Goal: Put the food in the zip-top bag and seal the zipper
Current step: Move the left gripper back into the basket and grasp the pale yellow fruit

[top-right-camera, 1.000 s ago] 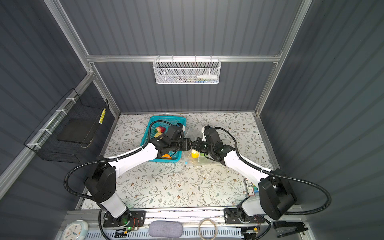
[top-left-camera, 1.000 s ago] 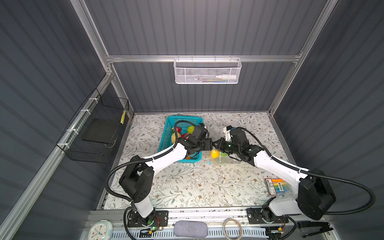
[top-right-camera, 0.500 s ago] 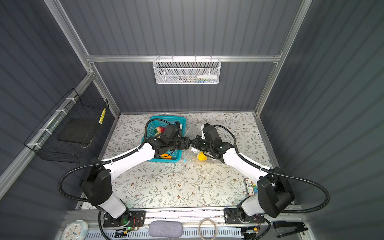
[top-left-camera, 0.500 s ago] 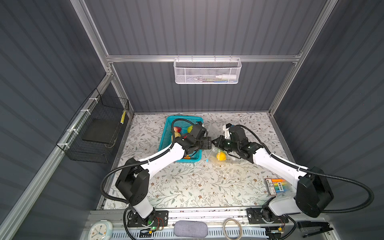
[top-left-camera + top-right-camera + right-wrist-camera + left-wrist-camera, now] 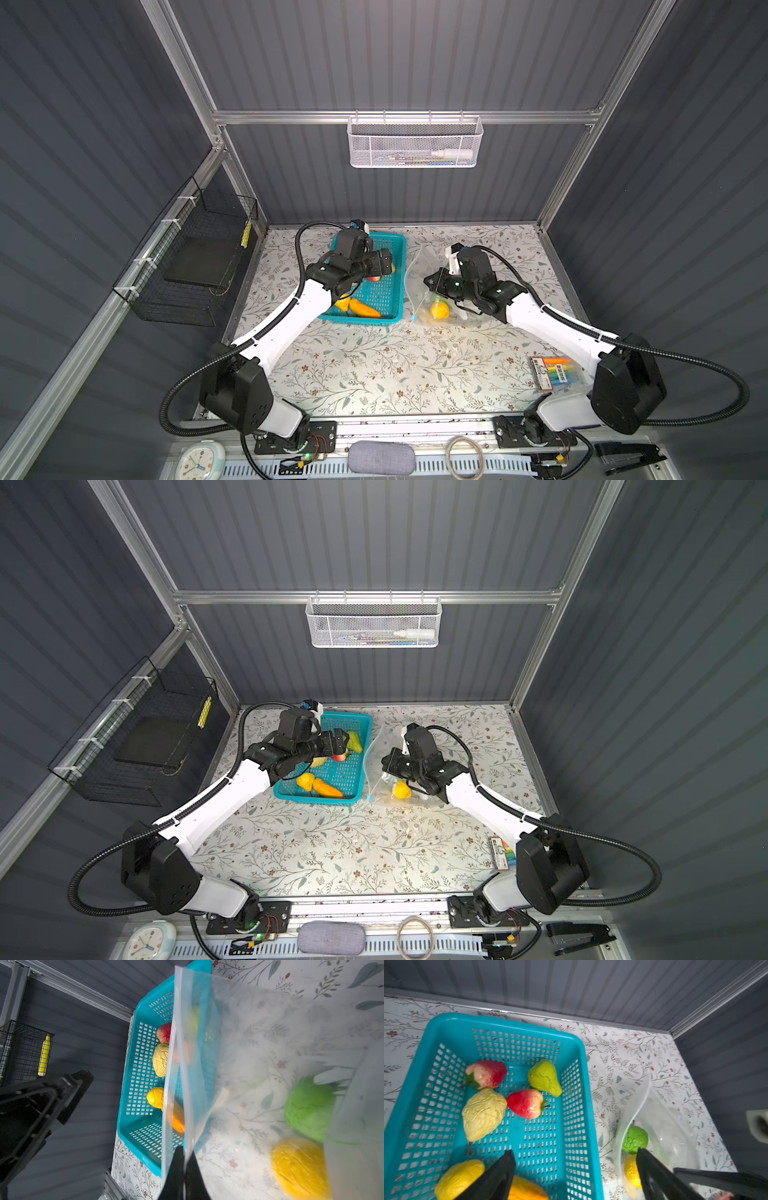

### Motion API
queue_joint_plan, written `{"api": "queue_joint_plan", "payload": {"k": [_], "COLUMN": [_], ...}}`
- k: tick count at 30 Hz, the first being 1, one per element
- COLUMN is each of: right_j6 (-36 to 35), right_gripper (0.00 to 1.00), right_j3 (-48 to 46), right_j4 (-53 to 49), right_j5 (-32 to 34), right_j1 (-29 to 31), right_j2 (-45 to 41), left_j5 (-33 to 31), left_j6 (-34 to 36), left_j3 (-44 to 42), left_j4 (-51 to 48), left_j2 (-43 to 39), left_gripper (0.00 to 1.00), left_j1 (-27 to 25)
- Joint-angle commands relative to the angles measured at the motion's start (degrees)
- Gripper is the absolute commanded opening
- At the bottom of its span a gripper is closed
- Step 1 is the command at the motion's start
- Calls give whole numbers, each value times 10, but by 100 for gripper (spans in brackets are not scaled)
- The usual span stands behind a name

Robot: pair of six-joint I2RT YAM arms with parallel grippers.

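Nearest, along the front rail, sit a small clock (image 5: pixel 199 463), a grey pad (image 5: pixel 381 457), a loop of band (image 5: pixel 465 451) and a black stapler (image 5: pixel 627 457). Just beyond, on the floral bench (image 5: pixel 374 365), a packet of coloured markers (image 5: pixel 555 372) lies by the right arm's base. Farther in, the zip-top bag (image 5: pixel 259 1043) lies just beside the teal basket (image 5: pixel 579 1047), on its right in both top views, its mouth open toward the basket. The right gripper (image 5: pixel 185 1155) is clenched on the bag's mouth edge, holding that lip raised off the bench. The zipper's (image 5: pixel 176 1064) light-blue slider (image 5: pixel 414 319) sits at the near end of the mouth. Two pieces of the food are in the bag, a green fruit (image 5: pixel 309 1109) and a yellow fruit (image 5: pixel 299 1167), close together. The left gripper (image 5: pixel 575 1152) hangs above the basket's bag-side rim with its jaws spread wide and nothing between them. In the basket lie an orange piece (image 5: pixel 527 1190) and a yellow piece (image 5: pixel 458 1178) at the near end, then a pale wrinkled fruit (image 5: pixel 483 1113), two red fruits (image 5: pixel 526 1103) (image 5: pixel 486 1074) and a green pear-shaped one (image 5: pixel 544 1077). On the left wall hangs a black wire basket (image 5: pixel 195 257); on the back wall, a white mesh basket (image 5: pixel 415 143)
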Motion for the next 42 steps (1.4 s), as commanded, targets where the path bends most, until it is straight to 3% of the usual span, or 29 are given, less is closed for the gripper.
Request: {"api": "queue_joint_plan", "payload": {"k": [1, 8, 13, 26, 42], "right_j6": [-11, -9, -14, -14, -9], "right_gripper": [0, 0, 0, 0, 0], "right_j3": [10, -2, -5, -35, -54], "right_j4": [-14, -15, -17, -13, -5], "right_j5": [7, 8, 12, 22, 28], "right_j1": [-3, -4, -6, -9, -11], "right_j2": [-1, -5, -2, -12, -20], "left_j5": [-18, 11, 30, 28, 41], "left_j6": [59, 90, 48, 21, 35], "left_j3": [12, 24, 39, 120, 145], "left_j4": [-37, -20, -5, -15, -17], "left_j2": [23, 93, 148, 275, 343], "left_gripper": [94, 94, 93, 93, 90], "left_j1": [24, 97, 127, 134, 134]}}
